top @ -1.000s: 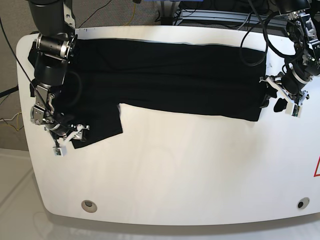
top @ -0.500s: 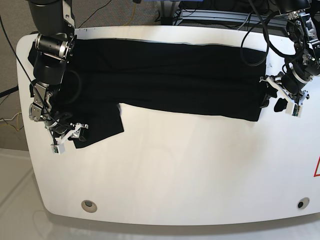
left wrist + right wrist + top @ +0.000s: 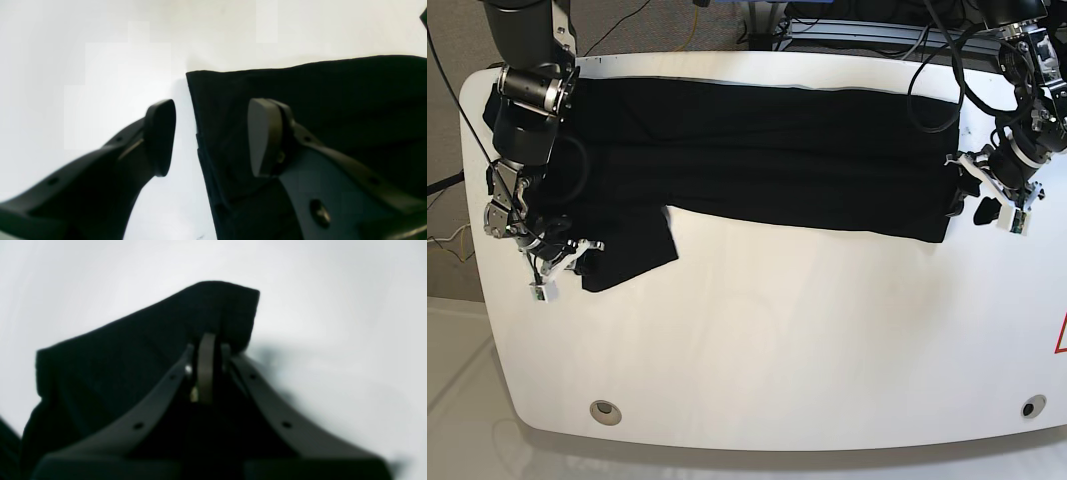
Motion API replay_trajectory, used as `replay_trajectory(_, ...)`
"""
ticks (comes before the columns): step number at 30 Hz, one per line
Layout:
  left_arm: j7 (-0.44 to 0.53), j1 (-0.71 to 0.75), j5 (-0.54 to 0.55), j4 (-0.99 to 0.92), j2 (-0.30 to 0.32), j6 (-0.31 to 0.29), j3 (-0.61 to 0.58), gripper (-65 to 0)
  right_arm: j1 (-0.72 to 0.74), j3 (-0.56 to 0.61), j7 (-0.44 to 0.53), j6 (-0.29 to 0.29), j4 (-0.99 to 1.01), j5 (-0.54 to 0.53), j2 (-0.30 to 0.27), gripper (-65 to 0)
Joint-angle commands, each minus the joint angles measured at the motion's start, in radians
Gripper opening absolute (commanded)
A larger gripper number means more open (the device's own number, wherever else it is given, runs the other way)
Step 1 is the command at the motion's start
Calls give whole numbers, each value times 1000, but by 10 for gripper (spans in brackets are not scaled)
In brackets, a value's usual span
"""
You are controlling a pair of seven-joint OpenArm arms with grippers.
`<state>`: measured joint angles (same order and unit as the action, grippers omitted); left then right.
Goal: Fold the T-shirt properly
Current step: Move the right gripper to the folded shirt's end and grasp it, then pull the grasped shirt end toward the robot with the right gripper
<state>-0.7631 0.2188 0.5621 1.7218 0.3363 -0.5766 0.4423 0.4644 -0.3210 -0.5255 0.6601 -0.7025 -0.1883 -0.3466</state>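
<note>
Cloth is what you handle: the shirt [image 3: 767, 160] looks soft, light and limp, so take it at corners and hems. In the base view its long axis runs from one arm to the other across the table [image 3: 777, 340].

Left wrist view: your left gripper [image 3: 206, 136] stands part open astride the shirt's edge, holding nothing.

Right wrist view: your right gripper [image 3: 206, 350] is closed, pinching a raised corner.
</note>
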Motion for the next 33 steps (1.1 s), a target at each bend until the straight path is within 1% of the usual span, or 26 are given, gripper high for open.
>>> replay_trajectory(1, 20, -8, 19, 21, 17, 0, 5, -329, 8, 4, -65, 11, -7, 26, -7, -650)
replay_trajectory(4, 17, -8, 21, 22, 16, -1, 4, -330, 9, 5, -62, 19, -11, 24, -8, -650)
replay_trajectory(6, 19, -9, 19, 20, 13, -1, 5, -328, 19, 3, -45, 14, 3, 32, -8, -650)
replay_trajectory(12, 18, -6, 18, 17, 13, -2, 3, -328, 17, 1, -49, 15, 2, 34, 0, -648)
replay_trajectory(14, 19, -5, 18, 19, 13, -1, 4, -329, 17, 0, -51, 16, -1, 33, 8, -644)
replay_trajectory(16, 27, -7, 19, 14, 15, 3, 6, -328, 17, -8, -65, 22, -25, 19, 50, -650)
replay_trajectory(22, 29, -7, 19, 13, 13, 4, 5, -328, 20, -15, -93, 35, -67, -1, 66, -650)
replay_trajectory(26, 33, -7, 19, 11, 12, 5, 5, -328, 26, -16, -142, 38, -107, -54, 58, -650)
replay_trajectory(28, 33, -9, 21, 12, 11, 2, 5, -325, 18, -29, -180, 38, -125, -120, 48, -650)
replay_trajectory(33, 36, -10, 21, 8, 9, 2, 6, -326, -2, -35, -264, 38, -213, -225, 44, -650)
